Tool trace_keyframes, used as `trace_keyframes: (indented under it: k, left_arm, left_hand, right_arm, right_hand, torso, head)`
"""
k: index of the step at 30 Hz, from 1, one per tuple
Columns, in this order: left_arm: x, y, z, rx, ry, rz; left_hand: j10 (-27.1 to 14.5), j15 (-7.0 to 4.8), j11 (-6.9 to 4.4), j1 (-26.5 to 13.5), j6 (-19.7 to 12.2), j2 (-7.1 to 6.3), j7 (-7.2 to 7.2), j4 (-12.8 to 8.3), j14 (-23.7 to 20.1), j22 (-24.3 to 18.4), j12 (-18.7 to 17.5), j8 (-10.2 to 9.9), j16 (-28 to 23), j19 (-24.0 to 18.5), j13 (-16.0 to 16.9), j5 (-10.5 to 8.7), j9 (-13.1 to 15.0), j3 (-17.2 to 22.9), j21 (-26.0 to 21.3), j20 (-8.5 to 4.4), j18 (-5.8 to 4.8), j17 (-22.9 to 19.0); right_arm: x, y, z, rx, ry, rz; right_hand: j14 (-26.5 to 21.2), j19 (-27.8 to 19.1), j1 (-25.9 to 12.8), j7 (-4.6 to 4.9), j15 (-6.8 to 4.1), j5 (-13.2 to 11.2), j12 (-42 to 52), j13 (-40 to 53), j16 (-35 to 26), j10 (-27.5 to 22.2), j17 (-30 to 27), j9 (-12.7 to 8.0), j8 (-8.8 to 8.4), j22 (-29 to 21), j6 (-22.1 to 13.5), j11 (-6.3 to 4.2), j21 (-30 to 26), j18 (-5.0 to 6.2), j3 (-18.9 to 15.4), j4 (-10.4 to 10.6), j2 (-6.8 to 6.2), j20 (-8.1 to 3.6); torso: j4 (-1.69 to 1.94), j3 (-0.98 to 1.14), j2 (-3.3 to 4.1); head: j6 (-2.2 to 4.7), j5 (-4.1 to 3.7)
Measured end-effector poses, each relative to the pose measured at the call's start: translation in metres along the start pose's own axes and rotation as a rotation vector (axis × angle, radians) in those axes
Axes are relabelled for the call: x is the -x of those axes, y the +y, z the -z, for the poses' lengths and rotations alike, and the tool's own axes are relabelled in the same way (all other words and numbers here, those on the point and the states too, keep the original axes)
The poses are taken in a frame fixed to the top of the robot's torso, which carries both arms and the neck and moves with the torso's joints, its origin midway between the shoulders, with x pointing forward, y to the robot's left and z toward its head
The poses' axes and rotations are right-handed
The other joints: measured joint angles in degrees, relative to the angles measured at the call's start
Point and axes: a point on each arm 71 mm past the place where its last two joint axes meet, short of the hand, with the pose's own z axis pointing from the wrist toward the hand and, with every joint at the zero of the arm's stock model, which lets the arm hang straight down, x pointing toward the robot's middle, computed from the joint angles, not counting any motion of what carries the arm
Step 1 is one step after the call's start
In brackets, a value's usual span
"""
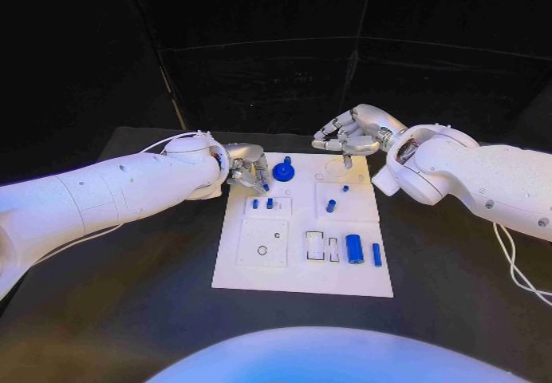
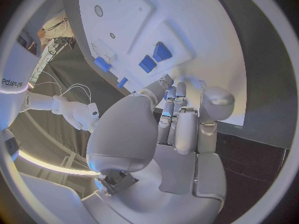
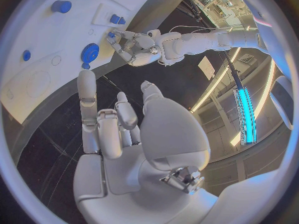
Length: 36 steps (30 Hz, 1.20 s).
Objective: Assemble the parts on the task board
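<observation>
1. Task board [image 1: 301, 275]: white plate lying flat mid-counter [image 1: 138, 319], long axis running away from the robot.
2. Left robot hand [image 1: 246, 170]: at the board's far-left corner, fingers curled down over the board, tips by a small blue peg [image 1: 266, 187]. Cannot tell whether anything is pinched; the left wrist view shows fingers bunched together, nothing plainly held.
3. Right robot hand [image 1: 351, 134]: raised over the board's far-right edge, fingers curled in, nothing visible in them; in the right wrist view one finger stands straighter than the rest.
4. Blue round gear-like part [image 1: 283, 171]: on the board's far end, just beside the left fingertips.
5. Two small blue blocks [image 1: 262, 203]: side by side in the left-hand recess.
6. Blue cylinder [image 1: 356, 250] and slim blue bar [image 1: 376, 254]: lying near the right edge, close together.
7. Small blue pegs [image 1: 331, 205]: mid-board, right of centre.
</observation>
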Motion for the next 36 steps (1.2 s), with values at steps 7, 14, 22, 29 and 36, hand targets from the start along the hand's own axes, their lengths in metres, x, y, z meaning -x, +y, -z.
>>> trace_keyframes:
  k: [7, 14, 22, 29, 36]
  left_arm:
    - [-0.001, 0.002, 0.0, 0.017, 0.015, 0.0]
    - [-0.001, 0.002, 0.0, 0.021, 0.018, 0.0]
    - [-0.001, 0.003, 0.0, 0.024, 0.01, 0.001]
    - [0.001, 0.009, 0.003, 0.035, -0.007, 0.002]
    - [0.006, 0.021, 0.014, 0.043, -0.055, 0.036]
  left_hand:
    - [0.0, 0.0, 0.02, -0.2, -0.4, -0.24, 0.32, 0.0, 0.0, 0.0, 0.0, -0.3, 0.0, 0.0, 0.0, 0.0, -0.2, 0.0, 0.0, 0.0, 0.01, -0.2]
    - [0.0, 0.0, 0.42, -0.5, -2.5, -0.51, 0.6, -0.1, 0.0, 0.1, -0.5, -2.0, 0.0, -0.2, 0.1, 0.0, -1.2, 0.9, 0.0, 0.2, 0.0, -0.3]
    - [0.0, 0.0, 0.41, -0.5, -3.1, -0.51, 0.6, -0.2, 0.0, 0.2, -0.5, -2.5, 0.0, -0.2, 0.2, 0.0, -1.5, 1.0, 0.0, 0.2, 0.0, -0.5]
    - [0.2, 0.0, 0.62, -0.7, -3.4, -0.74, 0.65, -0.2, 0.0, 0.2, -0.5, -2.8, 0.0, -0.2, 0.2, 0.0, -1.7, 1.3, 0.0, 0.2, 0.0, -0.7]
    - [0.2, 0.23, 0.61, -0.7, -3.5, -0.74, 0.6, -0.5, 0.2, -1.8, -0.9, -3.0, -0.9, -1.0, 0.2, 0.0, -1.7, 2.1, -2.6, 0.71, 0.01, -3.1]
  right_arm:
    - [0.0, 0.0, 0.0, 0.0, 0.0, 0.0]
    - [0.0, 0.0, 0.0, -0.001, 0.0, 0.0]
    - [0.001, -0.001, 0.001, -0.003, -0.002, 0.001]
    - [0.007, -0.008, 0.001, -0.021, -0.016, 0.006]
    - [0.012, -0.014, 0.003, -0.036, -0.028, 0.043]
  right_hand:
    - [0.0, 0.0, 0.0, 0.0, 0.0, 0.0, 0.0, 0.0, 0.0, 0.0, 0.0, 0.0, 0.0, 0.0, 0.0, 0.0, 0.0, 0.0, 0.0, 0.0, 0.0, 0.0]
    - [0.0, 0.0, 0.0, 0.0, 0.0, 0.0, 0.0, 0.0, 0.0, 0.0, 0.0, 0.0, 0.0, 0.0, 0.0, 0.0, 0.0, 0.0, 0.0, 0.0, 0.0, 0.0]
    - [0.0, 0.0, 0.2, 0.0, 0.0, 0.0, 0.0, 0.0, 0.0, 0.0, 0.0, 0.0, 0.22, -0.1, 0.0, 0.0, 0.0, 0.0, 0.0, 0.0, 0.24, 0.0]
    - [0.0, 0.0, 1.5, 0.0, 0.0, 0.3, -0.3, -0.8, -0.3, -0.9, 0.0, 0.0, 0.61, -0.6, 0.0, -0.14, -0.4, 0.01, 0.2, 0.2, 1.04, 0.0]
    - [0.0, -1.1, 9.2, -0.46, -0.44, -1.7, -21.6, -23.6, -4.3, -17.1, -3.4, 0.0, 1.76, -3.5, 1.1, -0.62, -3.1, 0.94, 4.1, -3.8, 0.84, -0.49]
  torso:
    - [0.0, 0.01, -0.02]
    - [0.0, 0.01, -0.02]
    - [0.01, 0.01, -0.03]
    - [0.0, 0.0, -0.03]
    - [0.03, -0.03, -0.08]
  head:
    - [-0.04, -0.03]
    - [-0.05, -0.05]
    - [-0.05, -0.09]
    - [0.08, -0.23]
    - [0.27, -0.54]
